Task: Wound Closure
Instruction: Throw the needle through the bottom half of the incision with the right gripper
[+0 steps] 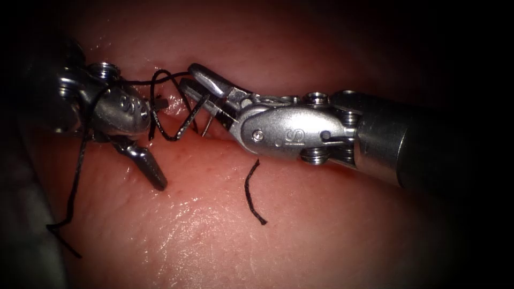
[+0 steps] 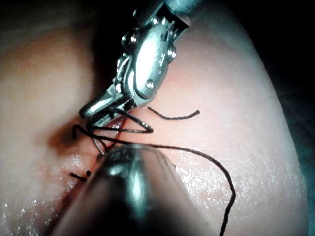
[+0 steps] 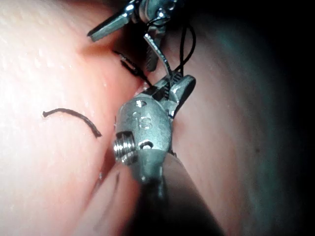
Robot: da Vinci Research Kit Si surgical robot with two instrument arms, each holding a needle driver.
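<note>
**STATUS: NEEDLE AT THE CUT, THREAD LOOPED, KNOT NOT SET**

1. Right claw [image 1: 188, 75]: at the needle [image 1: 206, 126]. Whether the jaws are closed on it, and at what exact place along the curve, cannot be read. One end of the needle points down at the cut [image 1: 174, 111]. Whether its tip is in the tissue [image 1: 321, 225] or just over it cannot be told.

2. Left claw [image 1: 154, 140]: spread wide, one jaw angled down over the tissue. It pinches nothing. The thread [image 1: 79, 166] lies wrapped around its body.

3. Thread: from the left claw it runs in loose loops across the cut between the two claws. A long tail hangs away past the left claw towards the left edge of the endoscope view.

4. Cut end [image 1: 250, 192]: a short loose piece lies on the tissue, just below the right claw and apart from both claws.

5. Progress, as a judgement: thread is already at the cut, and the loose piece suggests trimming has been done. The loops are slack and no snug knot can be made out here, so tying and trimming of this stitch appear outstanding. The cut is still open between the claws.
</note>
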